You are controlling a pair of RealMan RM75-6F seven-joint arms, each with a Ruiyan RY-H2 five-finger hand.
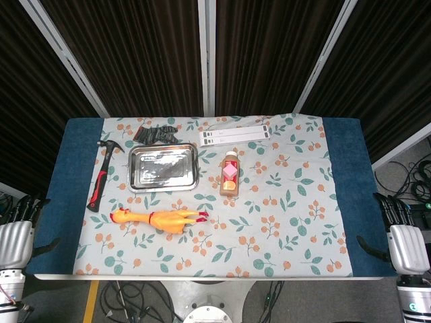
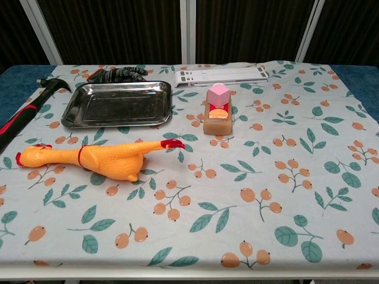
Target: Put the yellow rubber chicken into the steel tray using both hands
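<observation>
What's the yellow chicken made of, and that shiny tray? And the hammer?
Chicken: looks like soft rubber, smooth and matte yellow.
Tray: metal, likely steel; its surface mirrors light.
Hammer: dark metal-looking head; the black and red handle is probably rubber or plastic, hard to tell.

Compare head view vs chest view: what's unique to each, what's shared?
Head only: both hands, left hand and right hand, off the table's near corners, holding nothing, plus the blue cloth's full side strips.
Chest only: nothing extra, just a closer, lower angle.
Both: chicken lying just in front of the empty tray, hammer left of the tray, bottle to its right, black glove, white strip.
</observation>
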